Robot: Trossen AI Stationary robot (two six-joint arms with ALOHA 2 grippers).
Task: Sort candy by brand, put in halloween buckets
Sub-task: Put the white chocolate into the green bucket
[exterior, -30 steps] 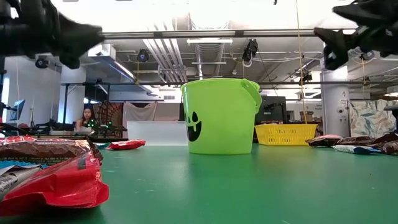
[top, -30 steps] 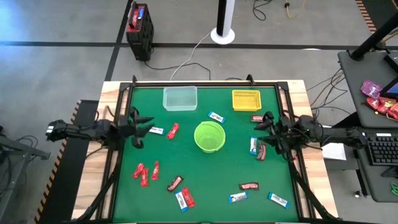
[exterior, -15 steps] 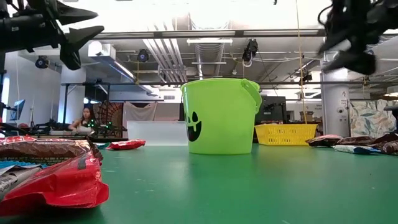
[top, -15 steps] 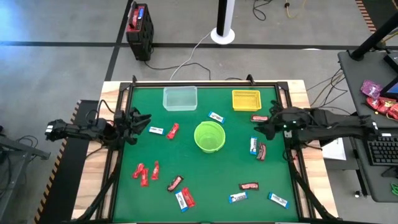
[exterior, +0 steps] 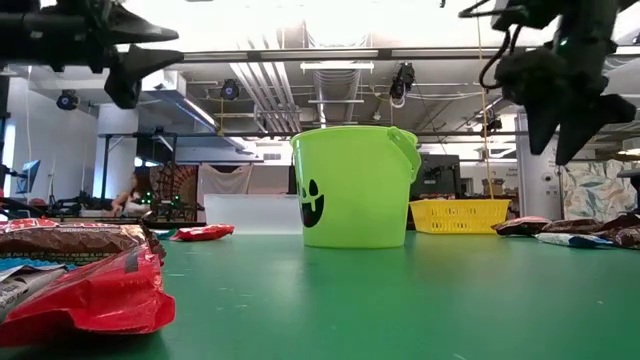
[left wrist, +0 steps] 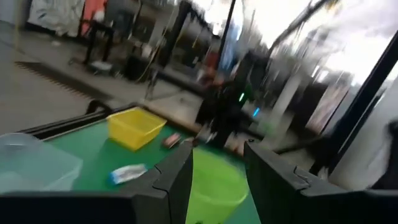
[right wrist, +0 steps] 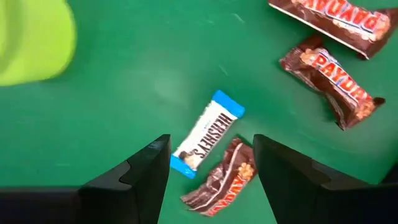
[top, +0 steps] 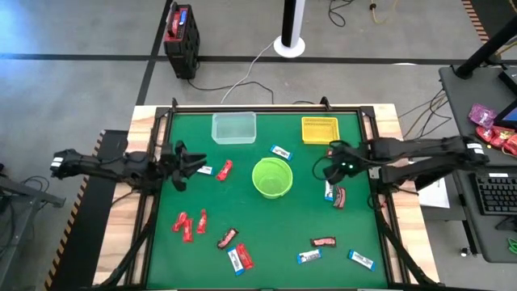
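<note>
1. My right gripper (top: 333,166) hangs above the green worktop (top: 266,234), between the lime-green bucket (top: 272,177) and the right edge. Its jaws stand apart with nothing in them.
2. Under it, my right wrist camera shows a blue-and-white bar (right wrist: 208,132) close beside a dark brown bar (right wrist: 222,181) (there is a narrow gap between them). Two more dark brown bars (right wrist: 333,76) lie well apart from that pair.
3. My left gripper (top: 194,162) is raised near the worktop's left side, its jaws also spread and empty. A blue-and-white bar (top: 203,170) lies just beside it, with a red bar (top: 224,170) a little further in.
4. The clear box (top: 233,128) and the yellow basket (top: 320,129) sit along the far edge, well apart from each other. The bucket stands nearer the middle, a black face printed on its side (exterior: 313,204).
5. Another blue-and-white bar (top: 280,152) rests between the bucket and the yellow basket.
6. Three red bars (top: 190,222) cluster on the near left. More candy is scattered along the near edge, among it a dark brown bar (top: 324,242) and a blue-and-white one (top: 361,259).
</note>
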